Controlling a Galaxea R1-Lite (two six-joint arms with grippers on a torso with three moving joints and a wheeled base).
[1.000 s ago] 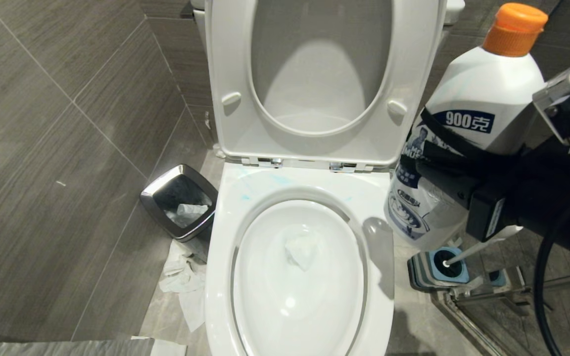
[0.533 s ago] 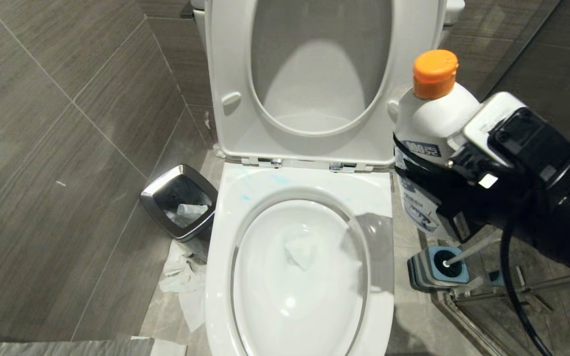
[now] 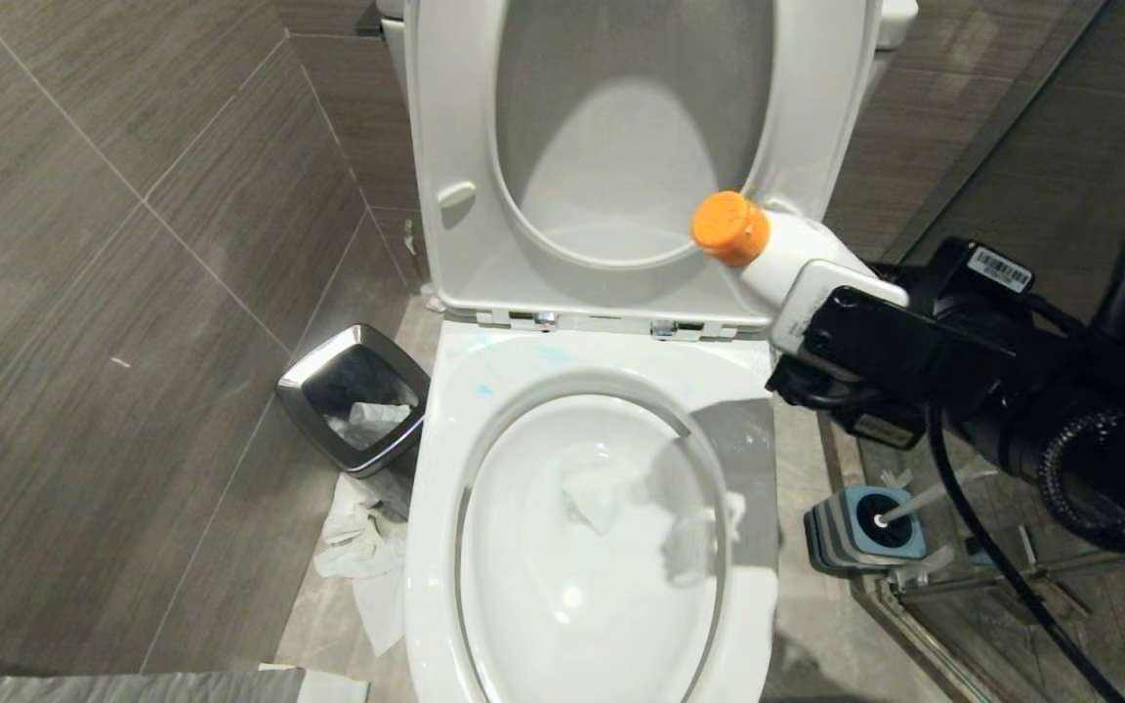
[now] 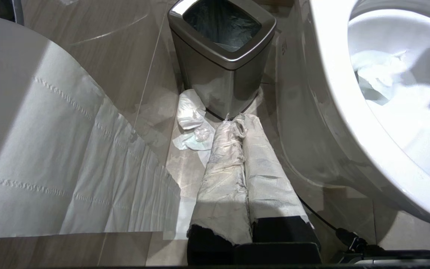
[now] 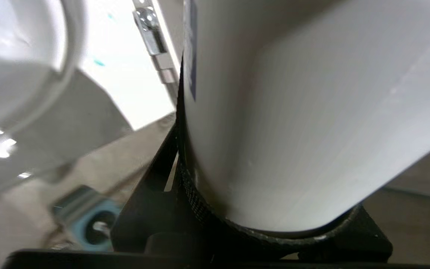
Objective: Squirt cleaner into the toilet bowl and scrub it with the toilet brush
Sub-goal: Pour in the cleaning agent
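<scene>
Right arm comes in from the right side of the head view, forearm roughly level and the wrist rolled over so the right gripper [image 3: 821, 327] points left and a bit up. Its black fingers [image 5: 185, 175] are clamped around the fat body of a white bottle [image 3: 785, 256], tipped well over with the orange cap leading. Black cable loops down off the wrist. Left arm is parked low; the left gripper [image 4: 243, 160] has its two paper-wrapped fingers [image 4: 222, 186] pressed together, pointing at the floor.
</scene>
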